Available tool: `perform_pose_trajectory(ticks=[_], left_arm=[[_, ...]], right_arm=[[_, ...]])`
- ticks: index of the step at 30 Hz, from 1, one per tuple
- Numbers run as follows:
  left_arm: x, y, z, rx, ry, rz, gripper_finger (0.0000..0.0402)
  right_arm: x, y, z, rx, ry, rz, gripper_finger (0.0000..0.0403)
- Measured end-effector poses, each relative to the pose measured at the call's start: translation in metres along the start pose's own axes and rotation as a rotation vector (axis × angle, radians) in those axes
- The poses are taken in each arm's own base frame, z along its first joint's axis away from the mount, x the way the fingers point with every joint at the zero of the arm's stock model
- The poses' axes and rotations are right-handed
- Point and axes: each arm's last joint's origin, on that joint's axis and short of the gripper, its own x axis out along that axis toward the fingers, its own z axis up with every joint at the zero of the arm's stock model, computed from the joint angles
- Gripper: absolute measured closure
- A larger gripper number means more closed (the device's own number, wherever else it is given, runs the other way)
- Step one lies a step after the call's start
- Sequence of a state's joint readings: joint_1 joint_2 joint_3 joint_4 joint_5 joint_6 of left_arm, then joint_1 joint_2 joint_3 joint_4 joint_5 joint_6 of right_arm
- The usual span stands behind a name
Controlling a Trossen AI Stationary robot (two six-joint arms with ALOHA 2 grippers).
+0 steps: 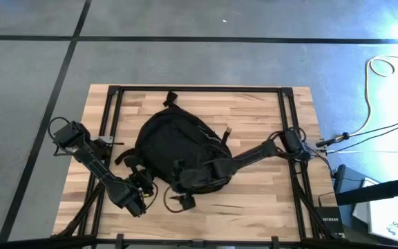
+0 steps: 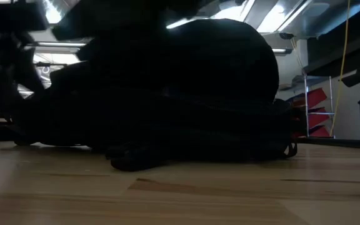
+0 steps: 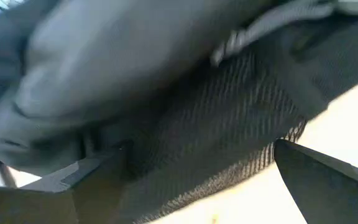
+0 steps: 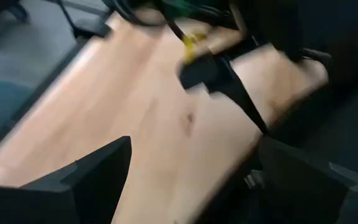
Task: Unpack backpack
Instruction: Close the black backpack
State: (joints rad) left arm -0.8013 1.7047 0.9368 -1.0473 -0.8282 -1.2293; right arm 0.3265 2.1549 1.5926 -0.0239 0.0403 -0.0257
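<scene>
backpack (image 1: pixel 175 149) centred on table (image 1: pixel 254 200)

desk (image 1: pixel 254 194): light wood planks, black frame along its edges | floor (image 1: pixel 185 62): grey, black tape lines beyond the desk | cables (image 1: pixel 378 128): white and black, on the floor beside the desk | red shelving (image 2: pixel 314 112): in the room behind the desk
</scene>
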Motion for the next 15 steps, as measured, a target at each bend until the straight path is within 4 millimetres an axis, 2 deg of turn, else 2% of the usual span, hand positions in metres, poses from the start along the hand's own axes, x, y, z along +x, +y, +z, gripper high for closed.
perform_pose_trajectory(ticks=[3,7,15], left_arm=[[0.007,-0.005,-0.006,-0.046,0.001,-0.051,0.004],[0.015,-0.009,-0.011,-0.088,-0.015,-0.092,0.0049],[0.025,-0.01,-0.007,-0.154,-0.036,-0.106,0.005]], right_arm=[[0.011,-0.003,0.004,0.004,0.011,0.005,0.0068],[0.017,-0.014,-0.002,0.027,0.112,-0.051,0.0068],[0.005,-0.022,-0.029,0.086,0.418,-0.294,0.0081]])
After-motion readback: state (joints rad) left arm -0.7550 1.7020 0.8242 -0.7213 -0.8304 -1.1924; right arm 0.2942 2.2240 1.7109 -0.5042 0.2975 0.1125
